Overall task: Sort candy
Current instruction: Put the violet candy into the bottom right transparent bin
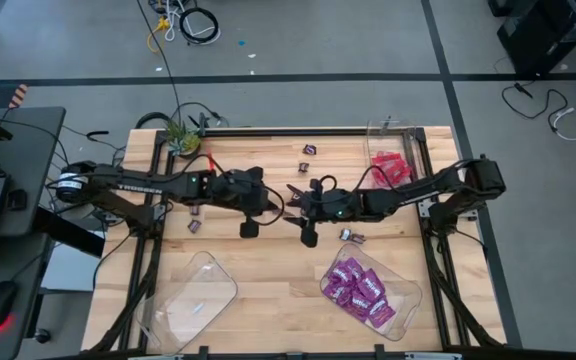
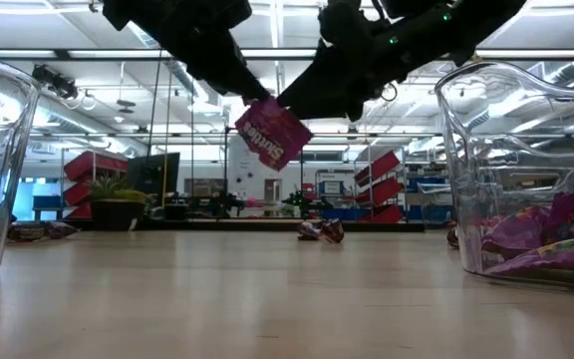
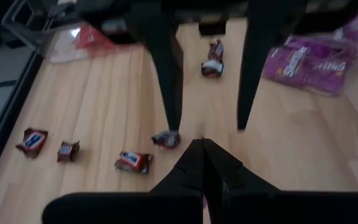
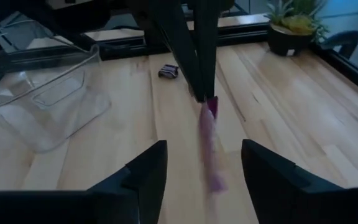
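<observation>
— Pale wooden tabletop [image 1: 268, 285], mid-frame in the overhead view: see the flat shiny magenta candy packet [image 2: 272, 132] dangling there?

— Yes, pinched by its top edge in the left gripper [image 4: 205, 93], fingers fully closed on it. Looks light, limp, slippery foil.

— And the right gripper [image 4: 204, 163]?

— Spread wide around the hanging packet, gripping nothing. I'd take a crimped edge; the clear plastic tray of magenta packets [image 1: 400, 290] waits lower right.

a magenta candy packet [image 2: 272, 133] hangs tilted above the table, brown pieces [image 2: 321, 231] lying scattered below.
</observation>
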